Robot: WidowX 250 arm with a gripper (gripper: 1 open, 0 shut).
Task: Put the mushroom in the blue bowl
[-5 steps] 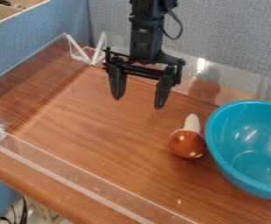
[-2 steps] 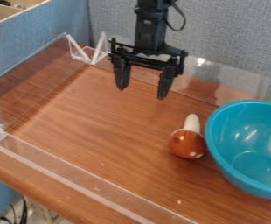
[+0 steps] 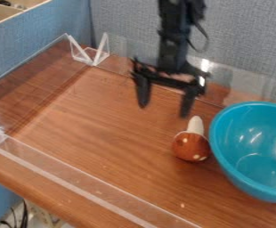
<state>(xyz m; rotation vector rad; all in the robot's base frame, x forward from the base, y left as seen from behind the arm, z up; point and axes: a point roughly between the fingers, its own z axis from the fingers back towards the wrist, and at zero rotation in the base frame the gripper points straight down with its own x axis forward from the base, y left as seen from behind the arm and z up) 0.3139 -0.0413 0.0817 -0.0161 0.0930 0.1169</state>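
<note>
The mushroom [image 3: 190, 142] lies on its side on the wooden table, reddish-brown cap toward the front and pale stem pointing to the back. It rests just left of the blue bowl [image 3: 257, 148], a large teal bowl at the right edge with nothing inside. My gripper [image 3: 166, 95] hangs above the table, behind and a little left of the mushroom. Its two dark fingers [image 3: 144, 92] are spread wide, open, with nothing between them.
Clear acrylic walls [image 3: 57, 169] fence the wooden table [image 3: 93, 125] along the front, left and back. A blue fabric panel stands behind, and a cardboard box [image 3: 16, 13] sits at the top left. The black arm rises from the gripper out of the frame's top.
The gripper has moved right and toward the front, closer to the mushroom, staying open. Mushroom and bowl have not moved.
</note>
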